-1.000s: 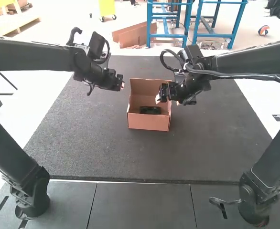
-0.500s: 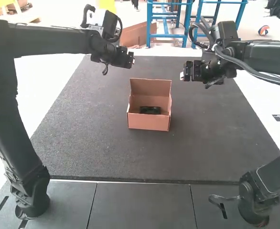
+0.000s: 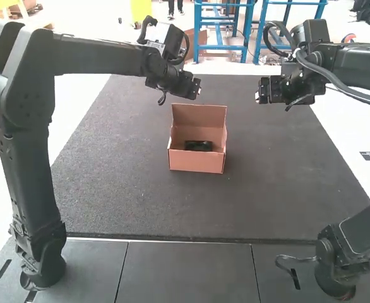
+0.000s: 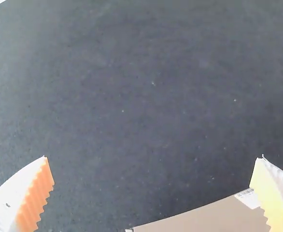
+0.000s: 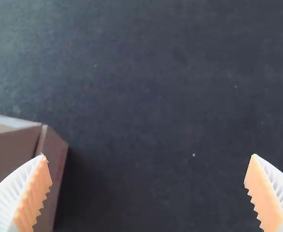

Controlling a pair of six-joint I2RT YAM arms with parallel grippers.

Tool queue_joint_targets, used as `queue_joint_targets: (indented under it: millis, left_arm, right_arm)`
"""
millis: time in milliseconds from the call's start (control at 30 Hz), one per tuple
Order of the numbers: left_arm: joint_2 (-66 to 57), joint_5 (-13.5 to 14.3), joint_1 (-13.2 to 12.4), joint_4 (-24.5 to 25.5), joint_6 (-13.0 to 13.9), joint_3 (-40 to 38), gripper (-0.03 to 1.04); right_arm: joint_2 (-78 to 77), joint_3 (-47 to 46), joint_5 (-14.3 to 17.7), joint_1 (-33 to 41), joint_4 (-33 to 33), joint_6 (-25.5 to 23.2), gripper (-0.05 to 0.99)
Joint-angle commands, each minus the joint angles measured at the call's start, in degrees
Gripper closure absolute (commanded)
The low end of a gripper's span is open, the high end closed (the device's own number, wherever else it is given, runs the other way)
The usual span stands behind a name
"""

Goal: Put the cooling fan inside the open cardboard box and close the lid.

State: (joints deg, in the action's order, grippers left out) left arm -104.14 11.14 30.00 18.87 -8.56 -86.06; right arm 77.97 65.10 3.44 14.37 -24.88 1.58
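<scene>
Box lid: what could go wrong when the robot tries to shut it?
1. The left gripper hangs by the upright lid; a hard push might slide the whole cardboard box along the mat instead of folding it.
2. The right gripper hangs off to the side, so nothing steadies the box holding the cooling fan.

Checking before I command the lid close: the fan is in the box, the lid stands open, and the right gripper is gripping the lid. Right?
No. The right gripper grips nothing: the right wrist view shows its fingers wide apart over the mat, beside the box. The fan is in the box and the lid stands open.
</scene>
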Motion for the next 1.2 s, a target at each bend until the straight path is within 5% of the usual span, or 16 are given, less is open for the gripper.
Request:
queue_joint_targets:
  millis: [0, 500, 733, 1167]
  left_arm:
    - [-1.1, -1.3, -0.2, 0.8, 0.8, -1.3, 0.04]
    - [-1.8, -4.7, 0.7, 14.2, -0.3, 0.0, 0.04]
    - [-1.8, -5.2, 0.9, 11.4, -0.4, 5.2, 0.04]
    - [-3.6, -5.9, 2.5, 6.8, -2.0, 11.2, 0.04]
  right_arm:
    - [0.3, 3.7, -3.1, -1.3, -1.2, 0.6, 0.02]
    - [3.4, 8.9, -8.9, -1.7, -8.7, -0.3, 0.02]
    - [3.1, 8.6, -11.9, -1.8, -9.8, -2.5, 0.02]
    - [1.2, 7.5, -12.4, -1.8, -11.5, -2.9, 0.02]
